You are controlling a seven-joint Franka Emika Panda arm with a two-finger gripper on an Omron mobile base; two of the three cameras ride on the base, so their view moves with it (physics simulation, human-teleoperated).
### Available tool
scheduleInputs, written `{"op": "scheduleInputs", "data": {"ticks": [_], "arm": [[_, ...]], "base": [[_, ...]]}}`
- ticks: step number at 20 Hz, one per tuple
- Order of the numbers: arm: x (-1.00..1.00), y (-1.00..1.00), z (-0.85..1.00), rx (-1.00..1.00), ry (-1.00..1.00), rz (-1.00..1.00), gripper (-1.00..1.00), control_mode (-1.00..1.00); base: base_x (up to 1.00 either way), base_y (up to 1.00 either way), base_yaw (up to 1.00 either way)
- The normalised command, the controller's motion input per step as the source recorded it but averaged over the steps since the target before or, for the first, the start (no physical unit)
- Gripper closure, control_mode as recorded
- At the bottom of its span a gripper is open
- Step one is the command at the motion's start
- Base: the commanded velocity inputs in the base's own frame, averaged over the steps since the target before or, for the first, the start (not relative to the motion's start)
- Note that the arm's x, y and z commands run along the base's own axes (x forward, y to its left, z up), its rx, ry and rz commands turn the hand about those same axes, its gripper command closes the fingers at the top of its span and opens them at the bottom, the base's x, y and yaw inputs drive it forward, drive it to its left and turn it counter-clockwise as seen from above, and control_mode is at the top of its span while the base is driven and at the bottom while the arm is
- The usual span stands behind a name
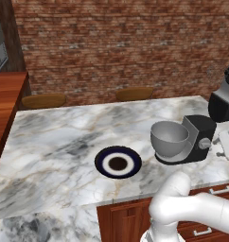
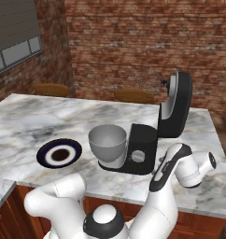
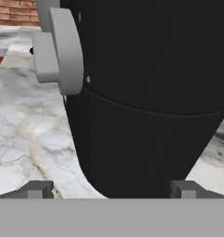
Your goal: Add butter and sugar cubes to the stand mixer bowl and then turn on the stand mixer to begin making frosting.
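- Arm bent low over the marble counter (image 1: 55, 137), forearm reaching to the rear of the stand mixer (image 2: 142, 148); my hand lies level, aimed at its black body.
- Gripper (image 3: 111, 190): fingers (image 3: 38, 189) spread wide apart, clamped on nothing; the black housing sits between and just ahead of them.
- Mixer: boxy, smooth matte black, rounded head tilted up and back; small silver knob (image 3: 58, 51) up and left of my fingertips.
- Stand mixer bowl (image 2: 107, 142): deep, round, dull grey metal, seated on the mixer base, beyond the housing from my fingers.
- Plate (image 1: 118, 162): flat, dark blue rim, white ring, dark centre, on the veined grey-white marble, well past the bowl.
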Motion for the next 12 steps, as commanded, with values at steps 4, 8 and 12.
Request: {"op": "scheduleInputs", "data": {"ticks": [4, 8, 12], "arm": [[0.15, -0.01, -0.1, 0.02, 0.0, 0.0, -1.0, -1.0], [0.09, -0.14, -0.11, 0.03, 0.0, 0.0, -1.0, -1.0], [0.1, -0.11, -0.11, 0.03, 0.0, 0.0, -1.0, -1.0]], "base": [[0.0, 0.0, 0.0], [0.0, 0.0, 0.0], [0.0, 0.0, 0.0]]}}
